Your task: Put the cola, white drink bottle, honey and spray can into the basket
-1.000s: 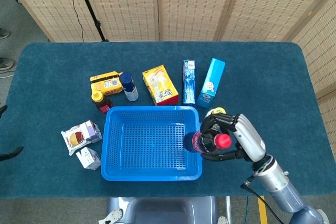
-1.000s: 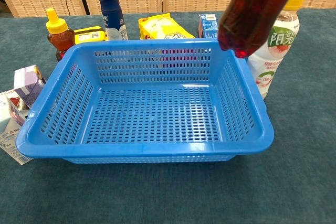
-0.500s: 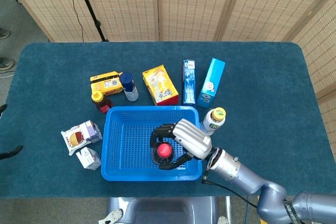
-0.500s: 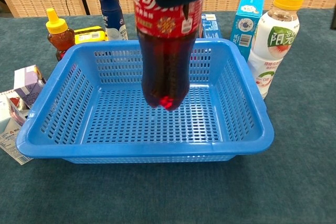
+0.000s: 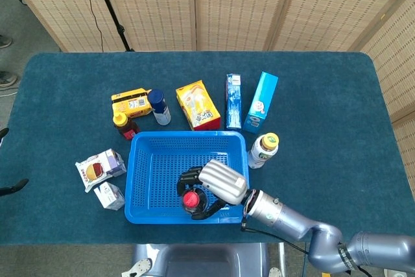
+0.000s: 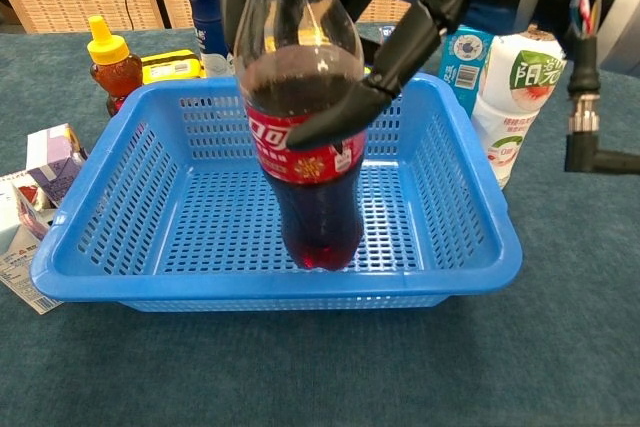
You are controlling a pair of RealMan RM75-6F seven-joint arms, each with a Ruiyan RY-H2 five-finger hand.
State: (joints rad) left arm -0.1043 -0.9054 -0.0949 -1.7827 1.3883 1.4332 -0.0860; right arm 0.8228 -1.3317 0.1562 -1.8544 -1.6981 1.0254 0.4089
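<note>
Right hand (image 5: 217, 183) fingers wrapped on cola (image 6: 300, 137), base over basket (image 6: 470, 177); white drink bottle (image 6: 520, 97), honey (image 6: 112, 65), spray can (image 6: 212, 17) w/o pickup, outside.

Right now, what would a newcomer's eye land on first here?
The cola bottle, held upright over the blue basket with the right hand wrapped around its upper part. Next, the white drink bottle just outside the basket's right wall, and the honey beyond its far left corner.
</note>
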